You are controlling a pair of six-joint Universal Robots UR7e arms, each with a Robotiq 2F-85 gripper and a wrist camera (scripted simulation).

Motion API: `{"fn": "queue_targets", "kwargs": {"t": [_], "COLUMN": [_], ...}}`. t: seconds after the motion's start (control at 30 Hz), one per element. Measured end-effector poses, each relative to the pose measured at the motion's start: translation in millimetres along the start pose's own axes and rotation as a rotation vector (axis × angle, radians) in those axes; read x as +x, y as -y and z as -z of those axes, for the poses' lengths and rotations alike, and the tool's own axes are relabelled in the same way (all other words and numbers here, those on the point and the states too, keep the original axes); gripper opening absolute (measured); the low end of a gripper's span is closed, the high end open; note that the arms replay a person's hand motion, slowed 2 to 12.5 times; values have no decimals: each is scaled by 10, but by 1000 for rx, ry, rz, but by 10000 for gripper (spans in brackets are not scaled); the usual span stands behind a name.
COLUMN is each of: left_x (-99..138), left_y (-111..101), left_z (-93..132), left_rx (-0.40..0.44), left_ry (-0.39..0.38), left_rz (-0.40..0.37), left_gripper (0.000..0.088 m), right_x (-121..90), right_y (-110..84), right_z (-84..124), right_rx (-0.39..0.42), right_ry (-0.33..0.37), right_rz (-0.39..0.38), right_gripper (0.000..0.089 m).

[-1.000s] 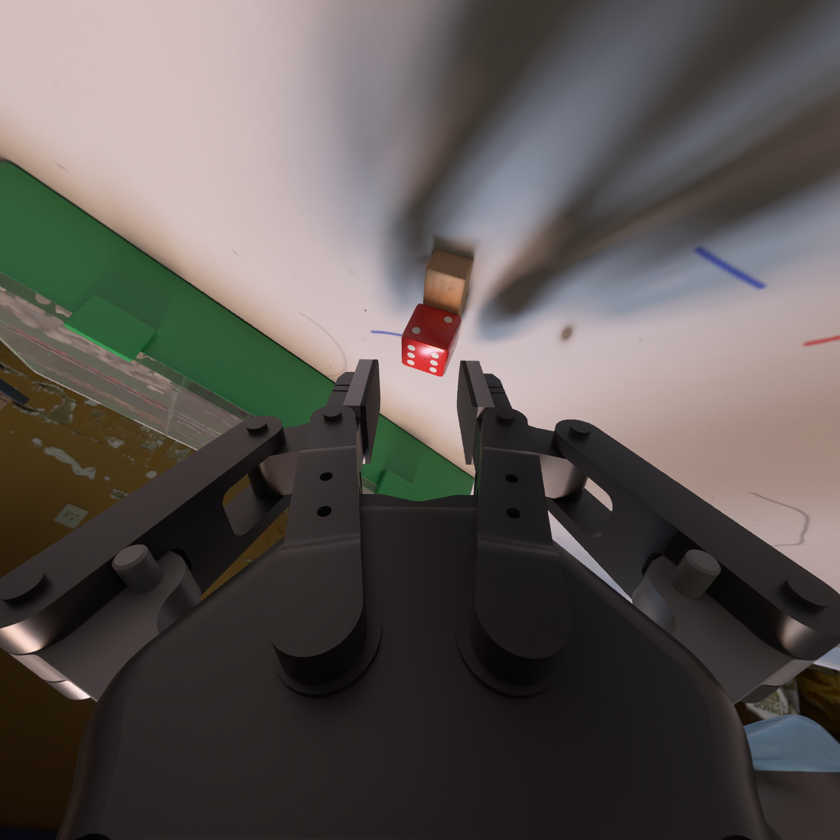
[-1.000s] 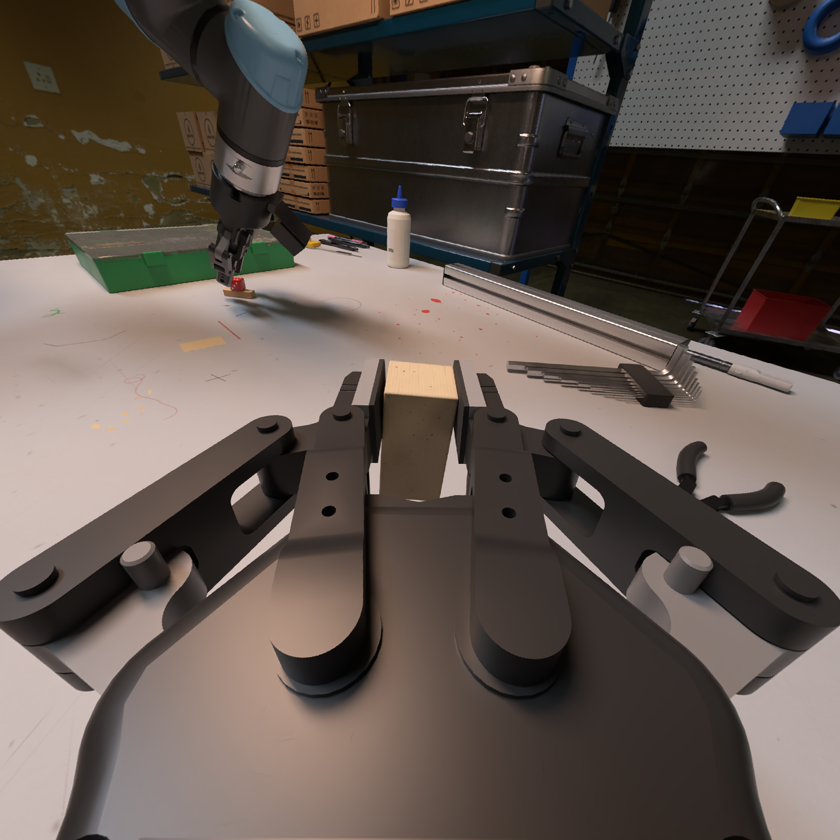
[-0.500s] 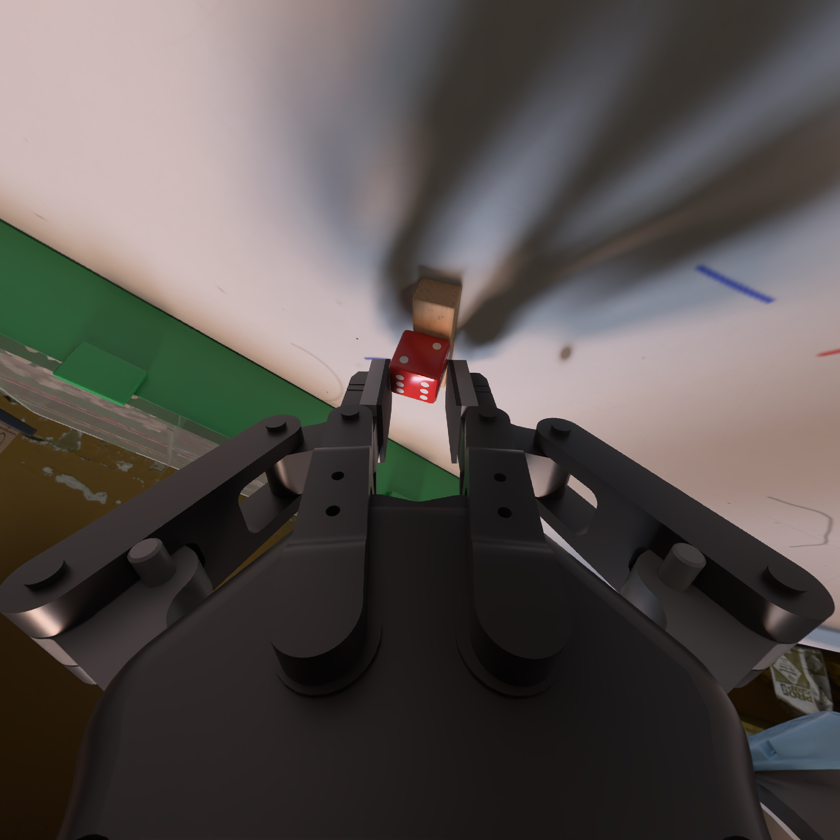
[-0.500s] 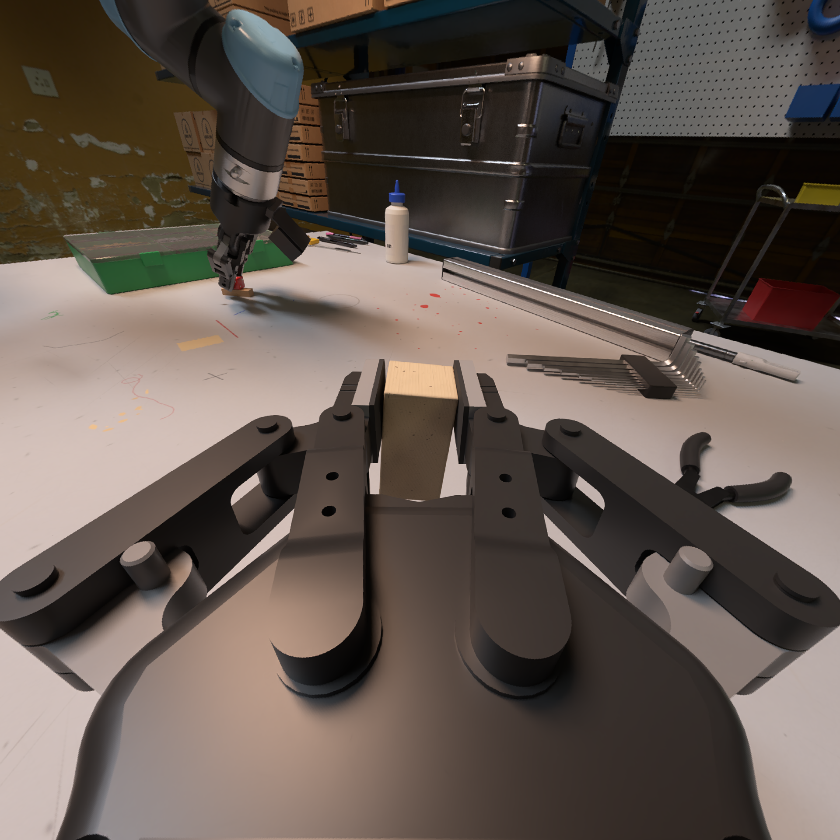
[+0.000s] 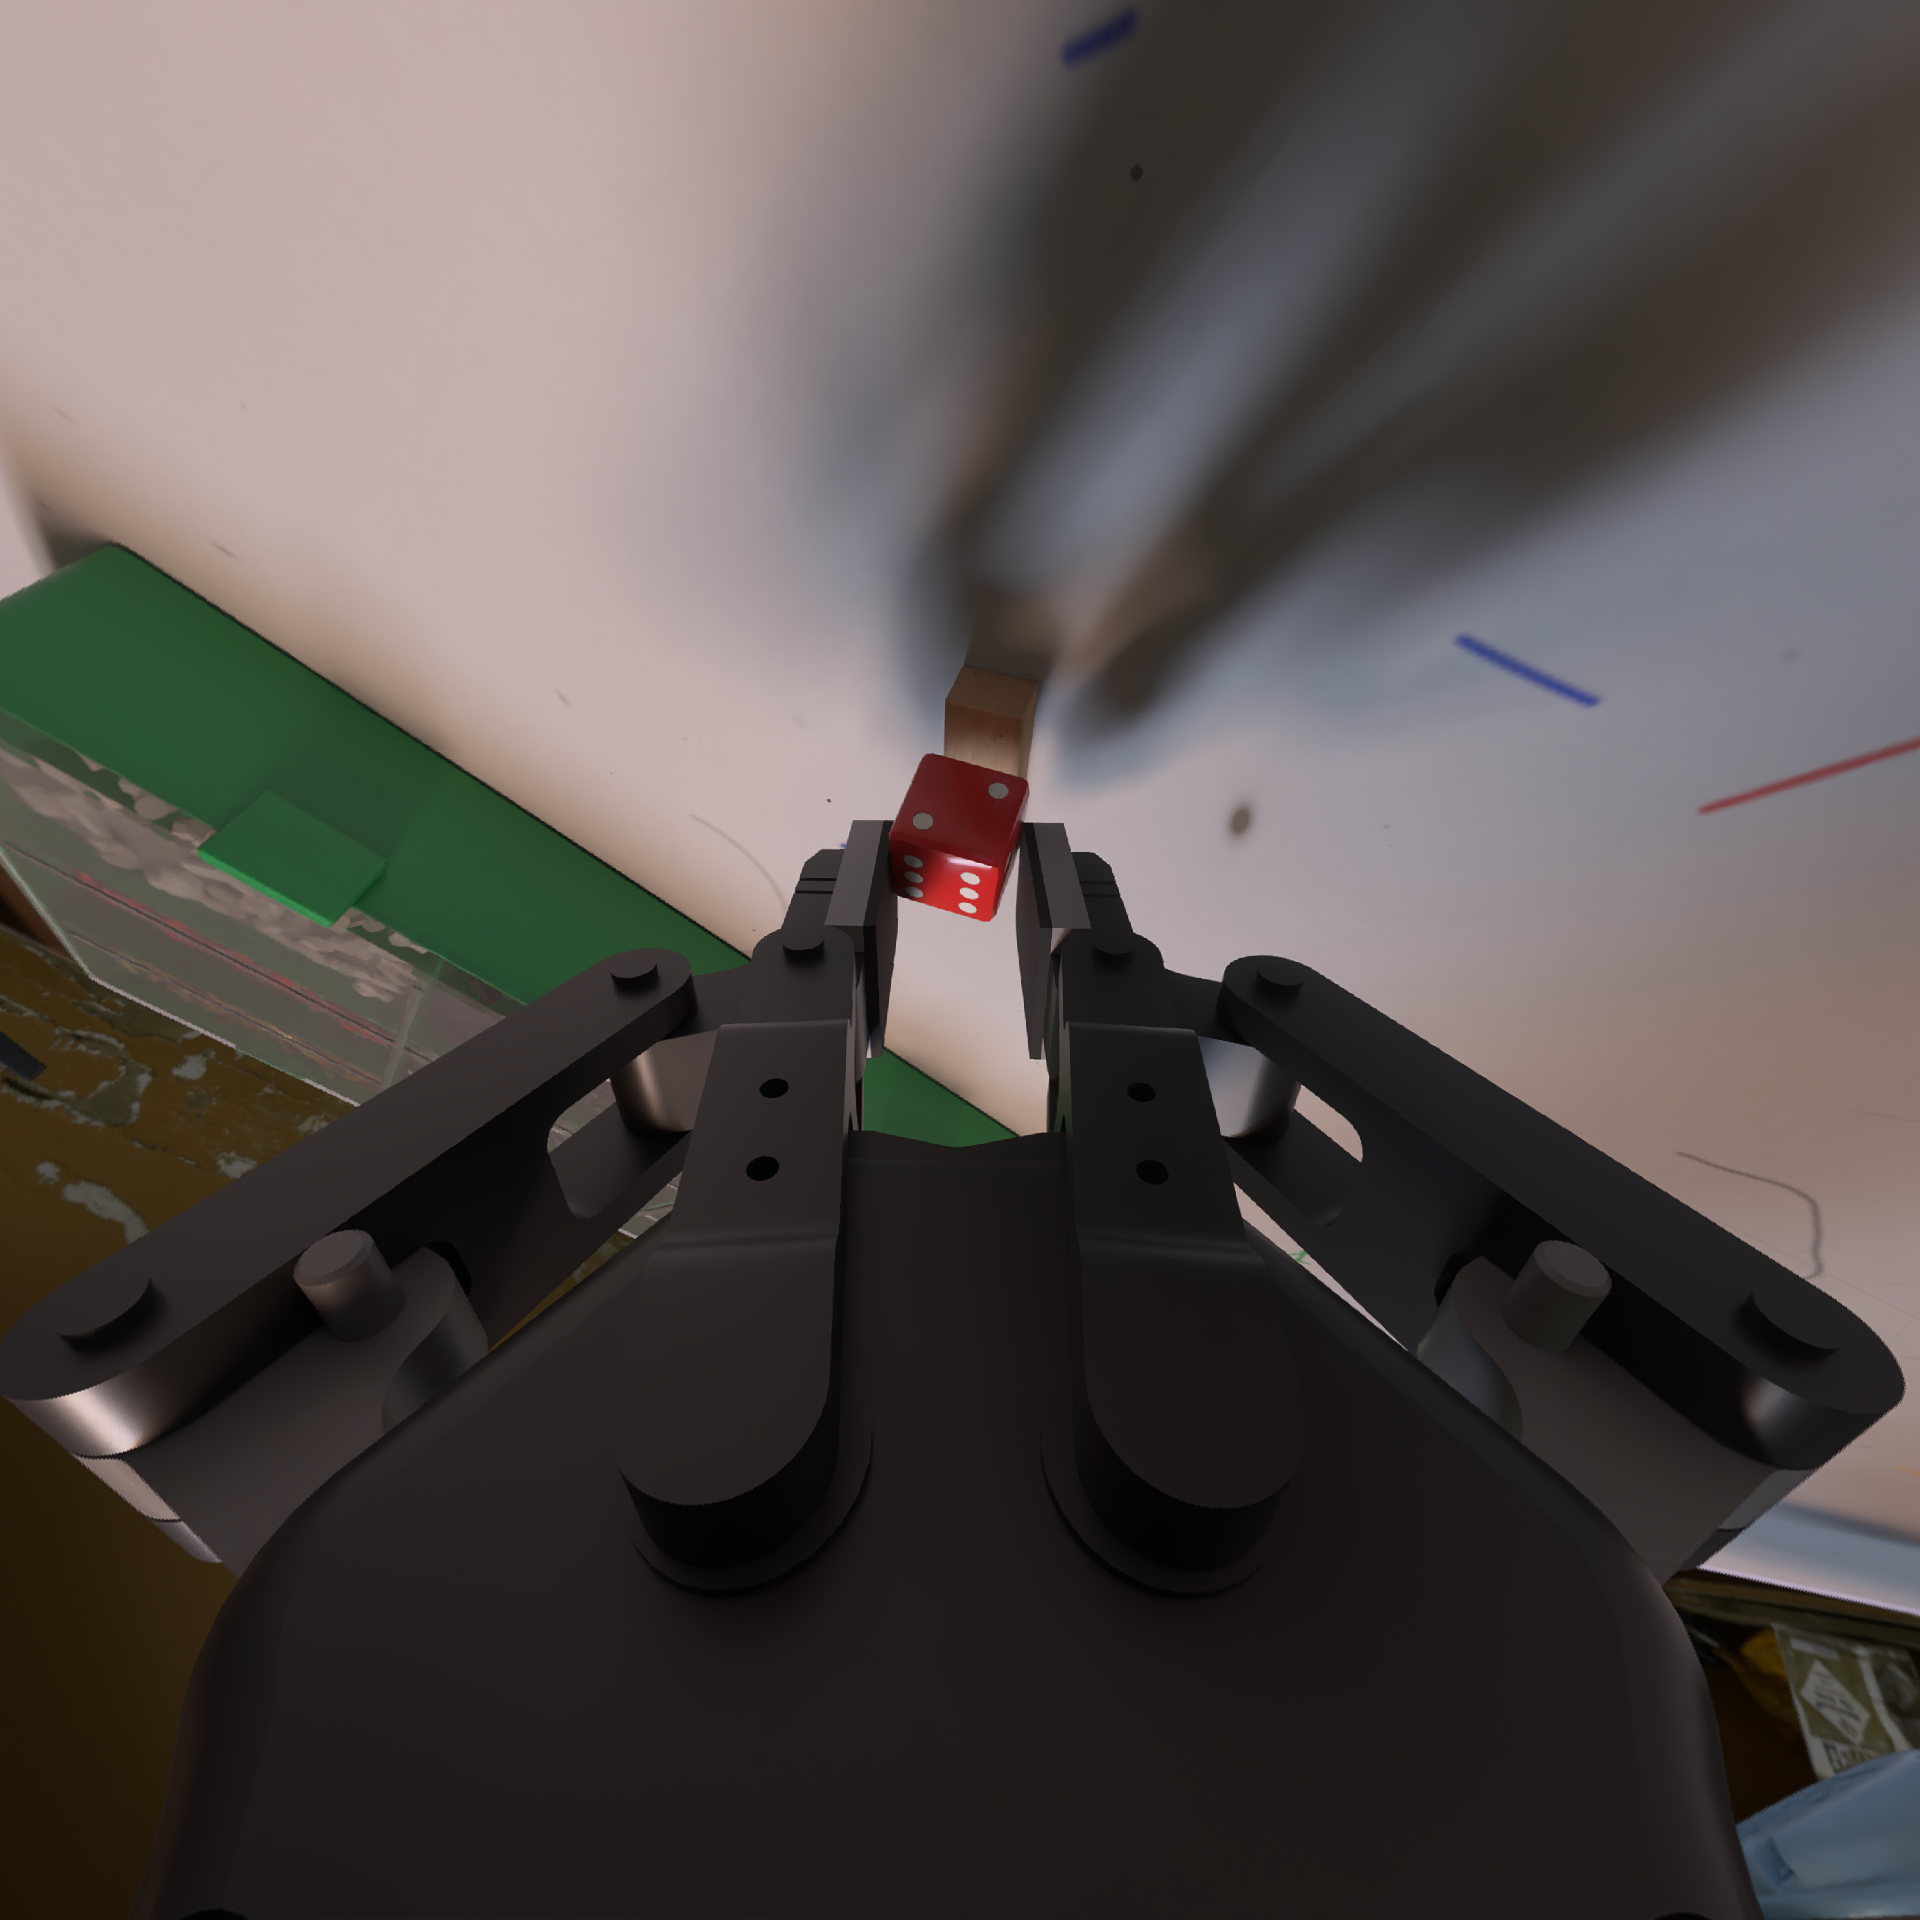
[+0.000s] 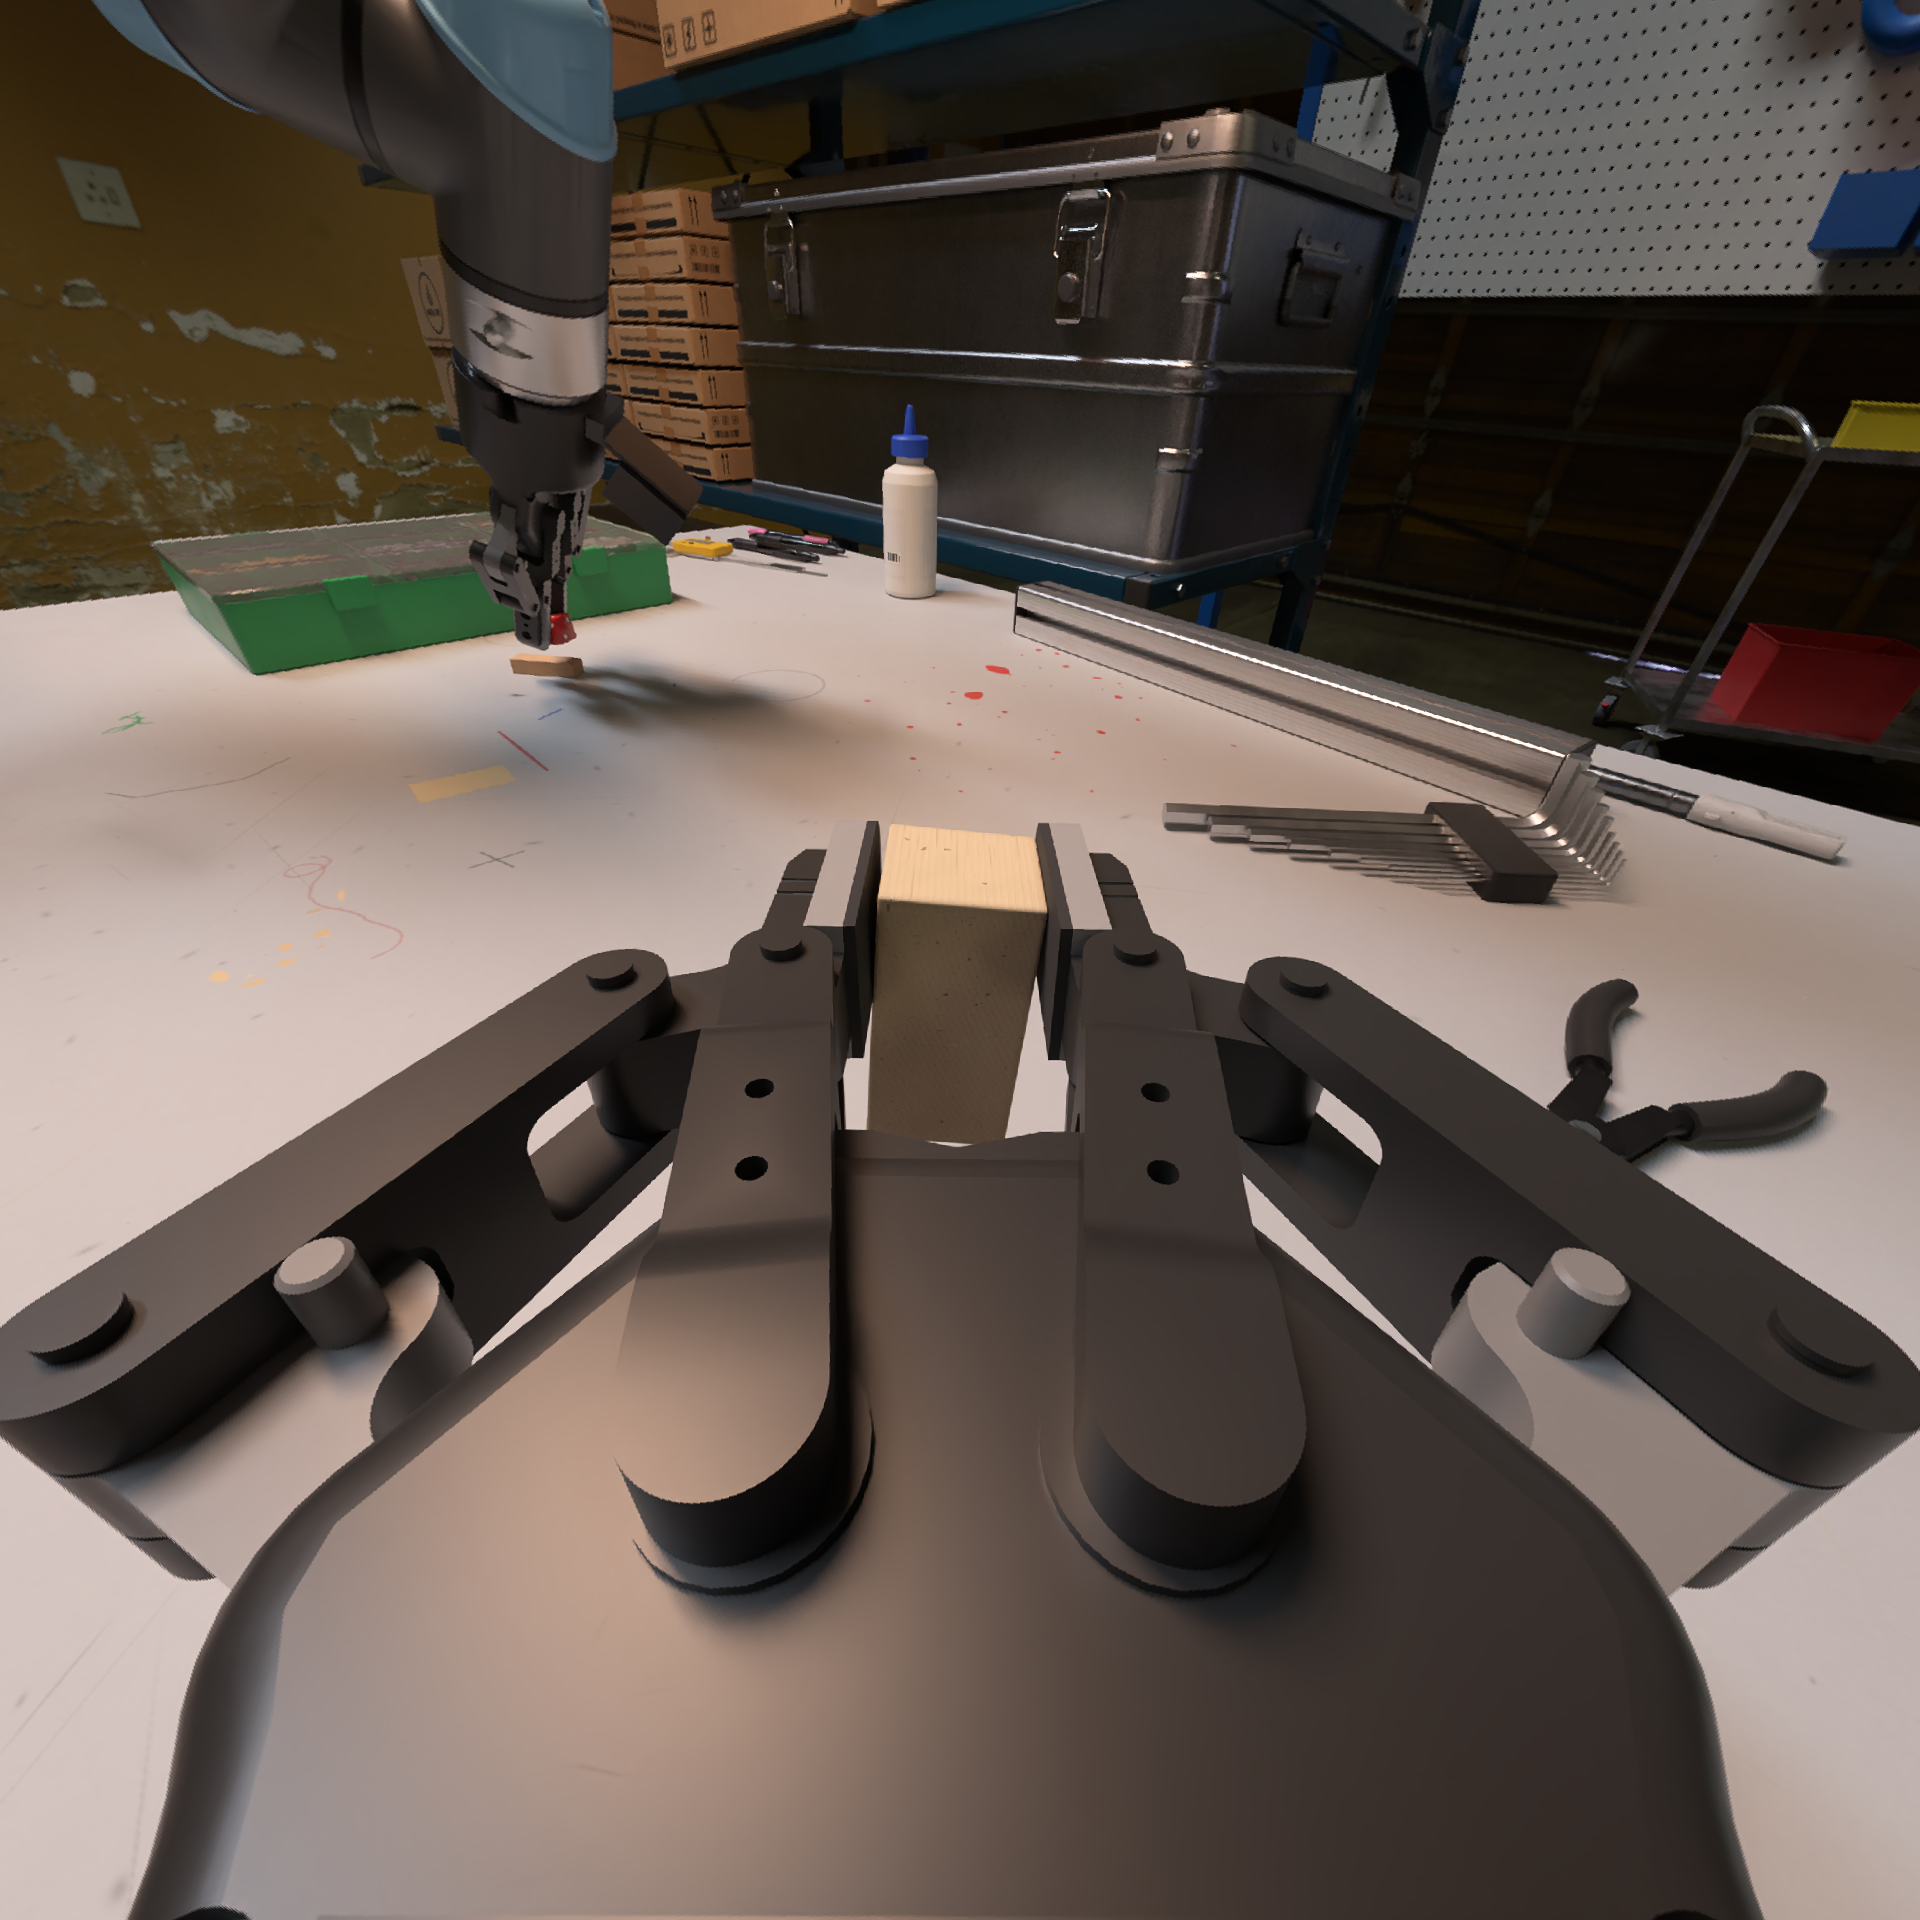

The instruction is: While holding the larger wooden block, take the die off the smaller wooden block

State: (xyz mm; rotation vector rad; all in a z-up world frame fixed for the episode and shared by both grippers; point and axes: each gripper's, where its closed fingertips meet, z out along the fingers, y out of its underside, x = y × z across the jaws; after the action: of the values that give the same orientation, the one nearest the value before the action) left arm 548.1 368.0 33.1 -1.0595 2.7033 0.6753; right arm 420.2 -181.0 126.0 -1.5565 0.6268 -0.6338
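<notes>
My left gripper (image 5: 956,864) is shut on the red die (image 5: 958,836) and holds it in the air above the smaller wooden block (image 5: 989,717), which lies on the white table. In the right wrist view the left gripper (image 6: 545,618) shows far off with the die (image 6: 562,627) clear of the small block (image 6: 544,666). My right gripper (image 6: 959,868) is shut on the larger pale wooden block (image 6: 956,997) and holds it above the table.
A green parts case (image 6: 416,597) lies behind the small block, and shows in the left wrist view (image 5: 291,790). A glue bottle (image 6: 908,514), a metal rail (image 6: 1299,691), hex keys (image 6: 1455,847) and pliers (image 6: 1673,1101) lie on the right. A metal trunk (image 6: 1060,353) stands behind.
My left gripper closed on the die and lifted it off the small block, which stayed on the table. My right gripper kept hold of the larger block.
</notes>
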Motion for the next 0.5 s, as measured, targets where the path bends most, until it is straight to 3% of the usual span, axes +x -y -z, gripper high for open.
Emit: {"fn": "queue_targets", "kwargs": {"t": [0.23, 0.5], "left_x": [-10, -47], "left_y": [-2, 25], "left_z": [199, 598], "left_rx": [99, 291], "left_ry": [15, 31], "left_rz": [36, 124], "left_gripper": [212, 212], "right_x": [-24, -55], "right_y": [19, 70], "right_z": [7, 26], "right_rx": [5, 22], "right_ry": [5, 9], "right_rz": [5, 19], "right_gripper": [264, 264]}}
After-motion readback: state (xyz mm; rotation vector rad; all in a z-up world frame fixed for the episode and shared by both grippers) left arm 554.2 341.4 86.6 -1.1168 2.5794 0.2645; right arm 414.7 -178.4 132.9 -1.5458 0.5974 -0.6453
